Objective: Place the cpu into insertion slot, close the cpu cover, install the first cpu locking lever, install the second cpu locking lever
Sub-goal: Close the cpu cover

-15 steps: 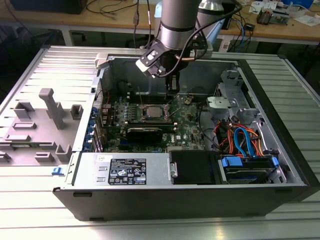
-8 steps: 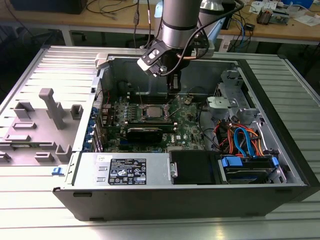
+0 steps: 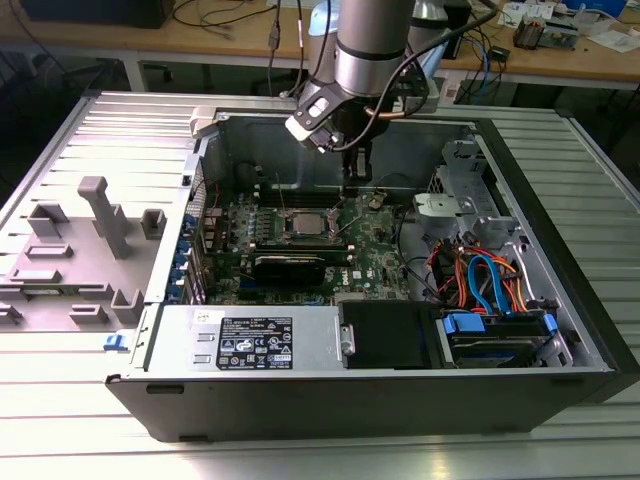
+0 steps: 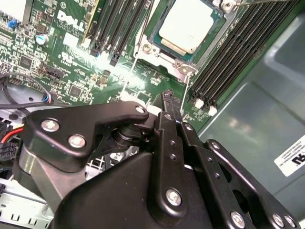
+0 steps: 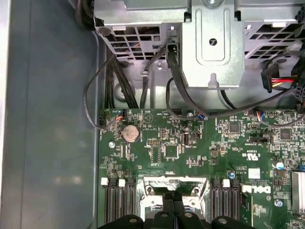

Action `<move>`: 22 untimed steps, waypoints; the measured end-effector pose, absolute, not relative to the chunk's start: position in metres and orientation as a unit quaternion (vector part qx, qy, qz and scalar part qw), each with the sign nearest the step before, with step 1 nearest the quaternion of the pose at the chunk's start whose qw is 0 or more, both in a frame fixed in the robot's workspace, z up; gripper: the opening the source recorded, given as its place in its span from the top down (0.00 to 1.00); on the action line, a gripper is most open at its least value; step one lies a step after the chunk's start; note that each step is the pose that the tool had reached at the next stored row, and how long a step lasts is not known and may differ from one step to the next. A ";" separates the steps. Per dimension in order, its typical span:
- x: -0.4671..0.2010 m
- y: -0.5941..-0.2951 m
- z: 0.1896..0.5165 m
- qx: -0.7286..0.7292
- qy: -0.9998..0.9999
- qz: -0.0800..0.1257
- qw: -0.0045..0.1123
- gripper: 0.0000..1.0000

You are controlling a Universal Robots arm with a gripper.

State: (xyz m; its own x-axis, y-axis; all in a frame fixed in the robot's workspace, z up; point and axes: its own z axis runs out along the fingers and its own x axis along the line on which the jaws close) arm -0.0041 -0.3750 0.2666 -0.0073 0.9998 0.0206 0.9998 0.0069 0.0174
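One cpu (image 4: 190, 26) lies flat in the green motherboard's (image 4: 71, 57) socket, with one cpu cover (image 4: 162, 58) framing it. The single gripper (image 4: 170, 98), fingers pressed together and empty, hovers just beside the socket inside the open computer case (image 3: 400, 405).

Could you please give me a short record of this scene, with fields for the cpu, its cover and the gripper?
cpu: seated in the socket on the motherboard
cpu cover: lying down, framing the cpu
gripper: over the motherboard, to the exterior view's right of the socket; jaws together
setting: open computer case
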 end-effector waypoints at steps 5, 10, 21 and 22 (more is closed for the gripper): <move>0.002 -0.374 0.267 -0.705 -0.710 -0.013 0.001 0.89; 0.006 -0.374 0.267 -0.705 -0.710 -0.013 0.001 0.89; 0.009 -0.374 0.267 -0.705 -0.710 -0.013 0.001 0.89; 0.009 -0.374 0.267 -0.705 -0.710 -0.013 0.001 0.89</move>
State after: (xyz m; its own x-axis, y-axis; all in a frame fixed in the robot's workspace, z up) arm 0.0090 -0.3740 0.2666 -0.0072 0.9998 0.0206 0.9998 0.0068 0.0173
